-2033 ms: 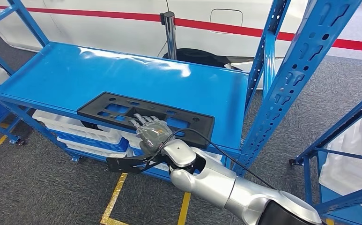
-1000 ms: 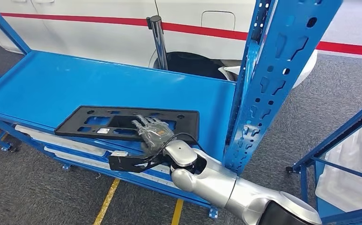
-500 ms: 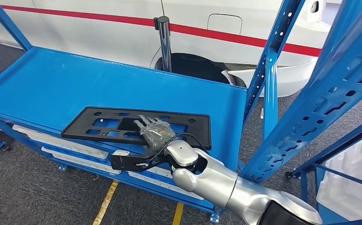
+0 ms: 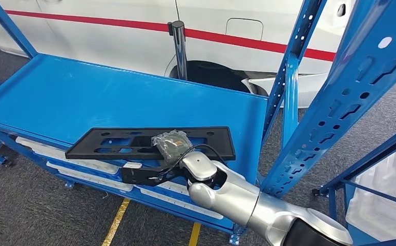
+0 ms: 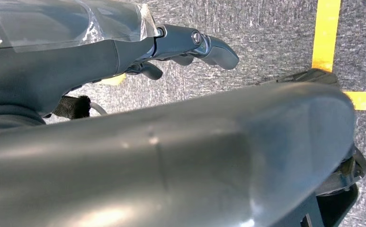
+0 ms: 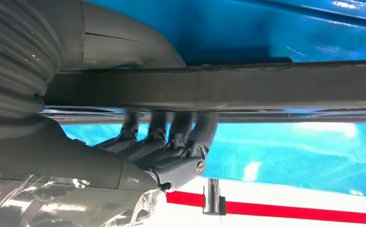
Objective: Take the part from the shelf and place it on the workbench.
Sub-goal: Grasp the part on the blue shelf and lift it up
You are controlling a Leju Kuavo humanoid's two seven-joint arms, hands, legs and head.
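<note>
Fingers newly curled, right hand (image 4: 169, 144) gripping part (image 4: 108, 144)

right hand (image 4: 170, 144) hides part (image 4: 149, 143) middle | shelf (image 4: 73, 97) left end cut off | left hand (image 5: 195, 45) grasp unclear

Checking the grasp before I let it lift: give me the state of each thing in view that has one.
black part: flat on the shelf, near its front edge, gripped.
right hand: fingers curled over the part's edge, thumb on the other side, per the right wrist view.
left hand: hanging over the floor, fingers slightly bent, holding nothing.
blue shelf: holds the part.
</note>
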